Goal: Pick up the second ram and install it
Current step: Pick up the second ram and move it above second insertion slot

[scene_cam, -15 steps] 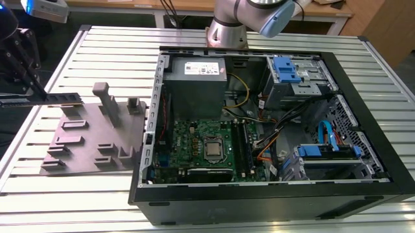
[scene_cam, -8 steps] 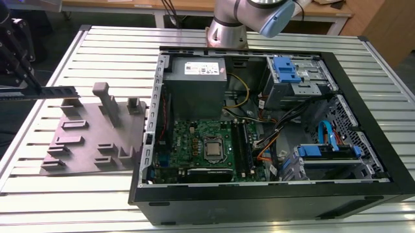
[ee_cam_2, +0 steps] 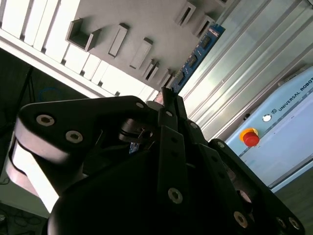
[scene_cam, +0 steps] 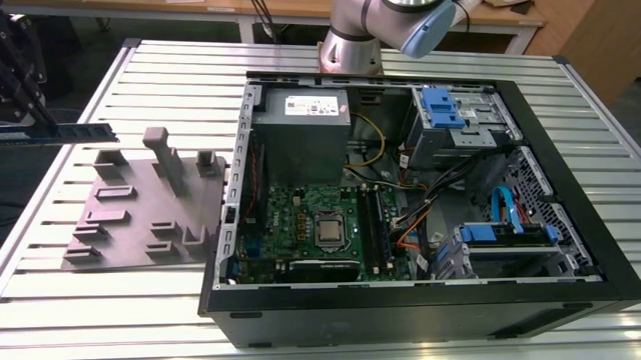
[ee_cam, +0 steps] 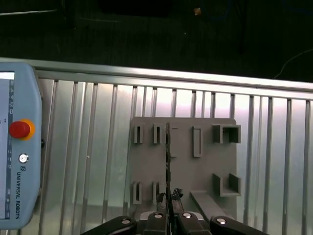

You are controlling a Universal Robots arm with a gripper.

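- Fingers: closed near the middle of the ram, pressing its flat faces.
- Gripper: at nine o'clock in the exterior view, raised above the table's edge.
- Ram: held level in the air. One end points toward three o'clock from the gripper. It is clear of the fixture, at about ten o'clock from it. In the first wrist view it appears edge-on over the fixture.
- Fixture: grey slotted tray, flat on the table, just beside the case at its nine o'clock.
- Case: open, lying on its side. The motherboard sits at eight o'clock inside, with black slots at three o'clock of the processor. The slots are well apart from the ram.
- Arm base: at twelve o'clock of the case.
- Pendant: on the table near the fixture, with a red button.
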